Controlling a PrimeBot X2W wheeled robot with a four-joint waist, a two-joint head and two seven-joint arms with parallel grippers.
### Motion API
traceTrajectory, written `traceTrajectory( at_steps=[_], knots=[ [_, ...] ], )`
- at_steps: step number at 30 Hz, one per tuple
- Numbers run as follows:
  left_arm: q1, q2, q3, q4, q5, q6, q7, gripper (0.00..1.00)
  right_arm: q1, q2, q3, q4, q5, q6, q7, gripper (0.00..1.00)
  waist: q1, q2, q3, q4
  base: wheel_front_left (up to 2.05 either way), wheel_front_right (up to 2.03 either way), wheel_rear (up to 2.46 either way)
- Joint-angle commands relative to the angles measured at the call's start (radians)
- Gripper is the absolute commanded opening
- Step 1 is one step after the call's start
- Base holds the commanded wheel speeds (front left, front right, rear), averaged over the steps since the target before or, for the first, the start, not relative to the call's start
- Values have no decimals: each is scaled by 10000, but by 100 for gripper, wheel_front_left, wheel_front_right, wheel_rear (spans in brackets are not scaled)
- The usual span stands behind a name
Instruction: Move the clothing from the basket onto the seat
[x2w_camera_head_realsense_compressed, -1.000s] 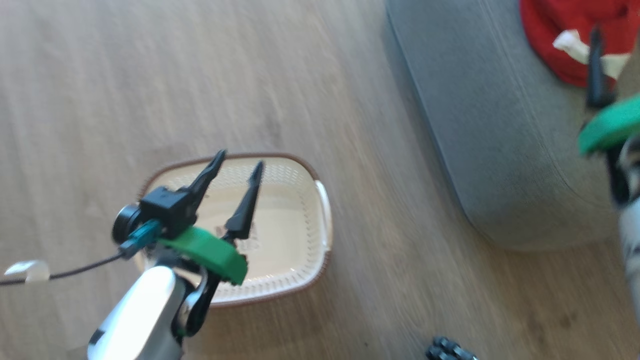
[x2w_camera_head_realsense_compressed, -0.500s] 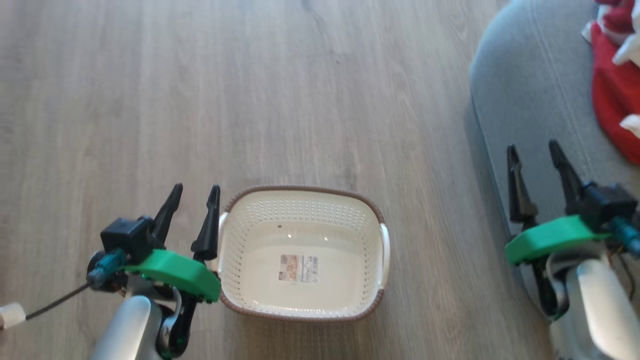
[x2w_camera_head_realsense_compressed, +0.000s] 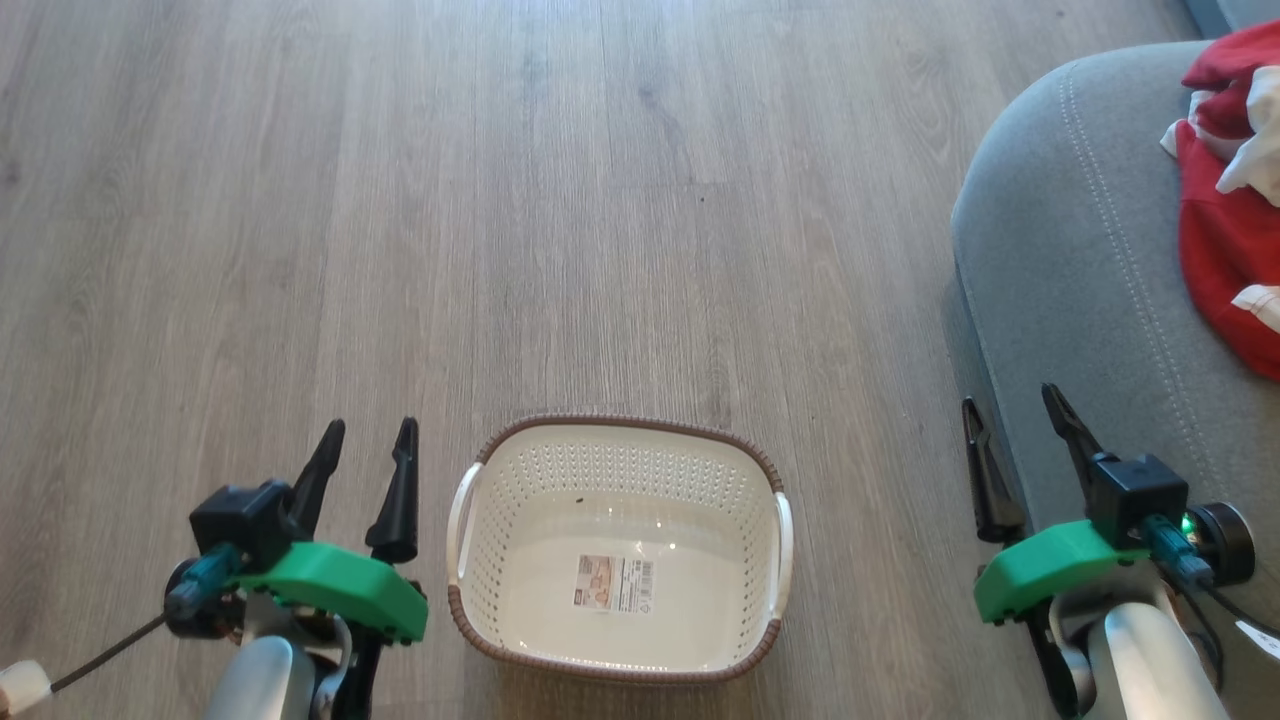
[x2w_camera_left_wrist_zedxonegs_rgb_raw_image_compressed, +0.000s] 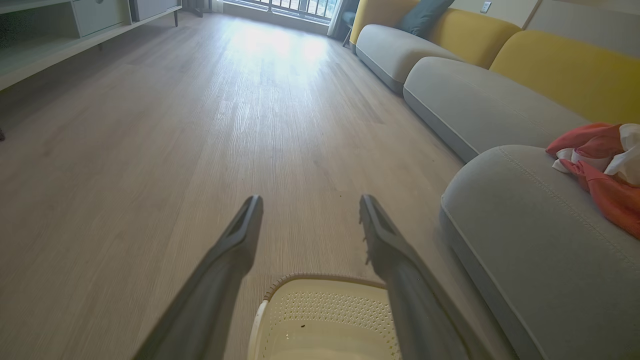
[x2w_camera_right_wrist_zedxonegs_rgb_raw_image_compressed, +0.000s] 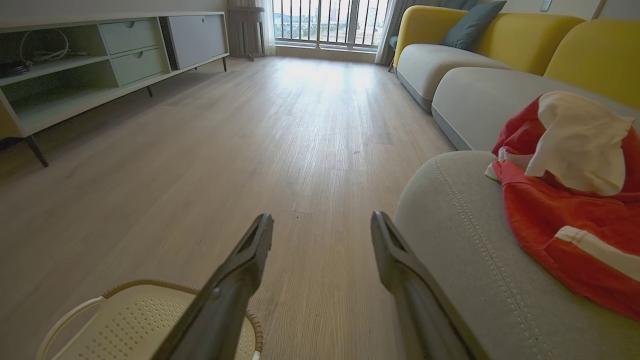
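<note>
On bottom of basket (x2w_camera_head_realsense_compressed: 620, 462), label sticker (x2w_camera_head_realsense_compressed: 612, 584) seen: pale, with reddish patch at left, barcode-like lines at right. Print too small to be read. No other lettering made out.

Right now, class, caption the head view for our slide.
Empty basket between open left tool and right tool; clothing lies on seat.

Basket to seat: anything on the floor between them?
Bare wood floor between the basket and the seat, in the head view. The open right claw hangs by the seat's edge.
</note>
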Motion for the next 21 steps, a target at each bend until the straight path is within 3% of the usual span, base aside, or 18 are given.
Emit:
traceTrajectory(
  at_steps=[1, 13, 14, 21],
  knots=[
    [-217, 16, 457, -232, 136, -51, -125, 100, -157, 30, 292, -263, 85, -4, -91, 100, 1, -1, -41, -9, 0, 0, 0],
    [-91, -274, 918, 37, 601, -354, -125, 100, -107, 34, 447, -195, 75, -4, -91, 100, 1, -1, -245, 105, 0, 0, 0],
    [71, -309, 584, 312, 555, -347, 0, 0, 0, 6, 207, 60, 57, 0, 0, 0, 1, -1, -248, 104, 0, 0, 0],
    [94, -323, 663, 668, 245, -349, 162, 0, -28, 18, 156, 455, 469, 0, 166, 0, 1, -1, -275, 117, 0, 0, 0]
  ],
)
